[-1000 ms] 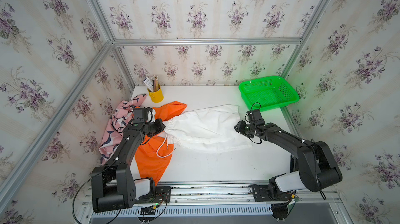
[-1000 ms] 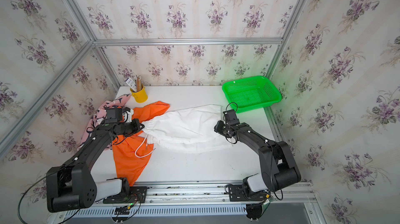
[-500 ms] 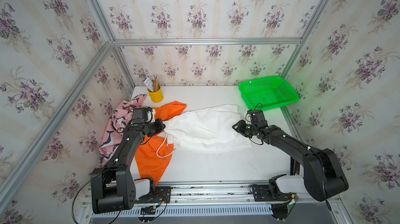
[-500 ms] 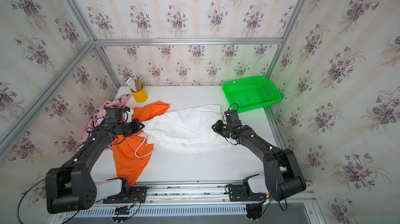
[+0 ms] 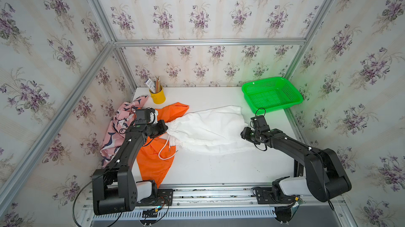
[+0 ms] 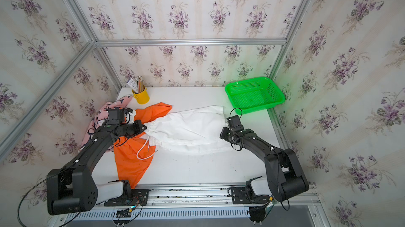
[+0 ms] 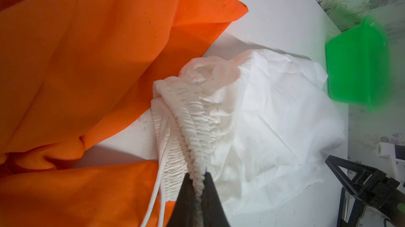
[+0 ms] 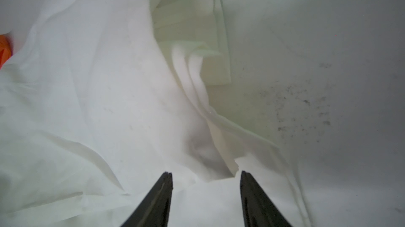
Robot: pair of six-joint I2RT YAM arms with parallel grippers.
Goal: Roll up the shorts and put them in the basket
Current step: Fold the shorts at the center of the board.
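Pale worktop [image 5: 219,171] carries the white shorts [image 5: 210,127], stretched away from the green basket [image 5: 278,106]; left pincer [image 7: 198,174] clamps the far waistband [image 7: 192,114], right pincer [image 8: 205,173] stands parted over the end nearest it.

The orange shorts [image 5: 153,166] are partly covered by the waistband end of the white shorts [image 5: 210,129] and by the left arm [image 5: 129,149], behind which the pink shorts [image 5: 114,131] are half hidden. Past the white shorts' leg end, the green basket [image 7: 359,65] is blurred in the left wrist view. The right gripper [image 8: 205,173] is cut off at the picture's edge.
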